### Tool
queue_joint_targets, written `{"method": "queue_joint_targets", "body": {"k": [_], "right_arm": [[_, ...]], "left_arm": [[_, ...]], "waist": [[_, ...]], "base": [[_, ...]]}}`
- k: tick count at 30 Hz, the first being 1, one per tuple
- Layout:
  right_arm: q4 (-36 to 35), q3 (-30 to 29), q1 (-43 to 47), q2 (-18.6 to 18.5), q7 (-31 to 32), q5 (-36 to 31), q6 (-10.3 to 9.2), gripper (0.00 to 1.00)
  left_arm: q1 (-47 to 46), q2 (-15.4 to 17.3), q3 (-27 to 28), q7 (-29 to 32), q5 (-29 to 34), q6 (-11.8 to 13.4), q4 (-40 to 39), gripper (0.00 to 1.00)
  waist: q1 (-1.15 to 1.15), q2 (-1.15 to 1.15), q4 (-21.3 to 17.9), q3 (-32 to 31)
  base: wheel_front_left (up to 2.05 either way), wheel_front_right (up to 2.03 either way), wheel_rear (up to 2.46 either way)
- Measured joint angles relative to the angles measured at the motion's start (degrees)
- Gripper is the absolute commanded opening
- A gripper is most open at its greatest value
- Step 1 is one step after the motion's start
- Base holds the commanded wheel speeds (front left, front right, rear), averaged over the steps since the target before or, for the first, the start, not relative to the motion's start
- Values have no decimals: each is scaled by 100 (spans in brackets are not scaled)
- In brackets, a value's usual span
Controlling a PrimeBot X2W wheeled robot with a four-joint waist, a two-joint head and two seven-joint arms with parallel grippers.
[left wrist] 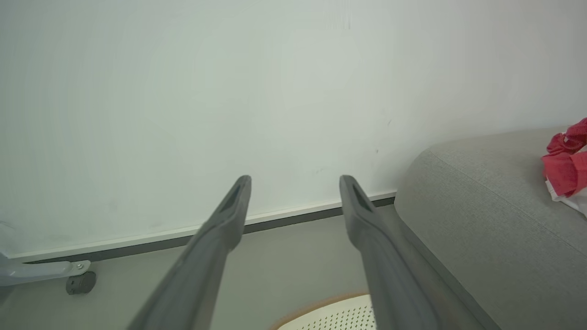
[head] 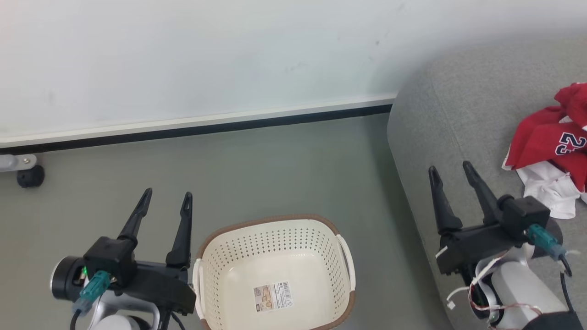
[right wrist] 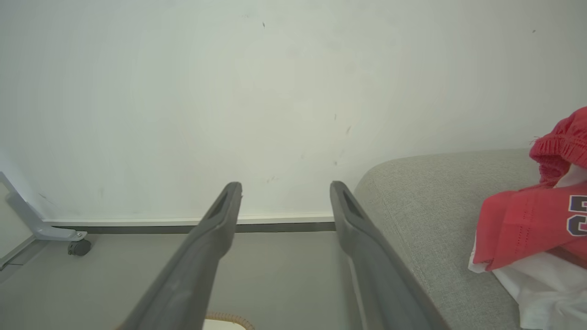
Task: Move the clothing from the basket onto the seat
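Note:
The red clothing (head: 548, 142) with blue numerals lies crumpled on the grey seat (head: 449, 119) at the right, a white garment under it. It also appears as clothing (left wrist: 566, 165) on the seat (left wrist: 495, 220) in the left wrist view, and as clothing (right wrist: 536, 220) on the seat (right wrist: 435, 215) in the right wrist view. The cream basket (head: 215, 256) stands on the floor at bottom centre with just a sticker on its floor; its rim (left wrist: 330, 305) peeks in below. My left gripper (head: 167, 197) is open left of the basket. My right gripper (head: 451, 168) is open over the seat's edge, left of the clothing.
A white wall with a dark baseboard (head: 206, 128) runs behind. A caster wheel (head: 30, 176) on a metal leg sits at the far left. Grey floor (head: 275, 174) lies between wall, basket and seat.

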Motion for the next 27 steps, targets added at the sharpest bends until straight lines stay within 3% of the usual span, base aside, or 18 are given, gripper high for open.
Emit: {"method": "queue_joint_targets", "body": {"k": [27], "right_arm": [[-1206, -202, 1184, -261, 312, -63, -375, 100]], "left_arm": [[833, -109, 671, -47, -42, 97, 101, 100]], "waist": [[1, 1, 279, -419]], "base": [[0, 0, 0]]}}
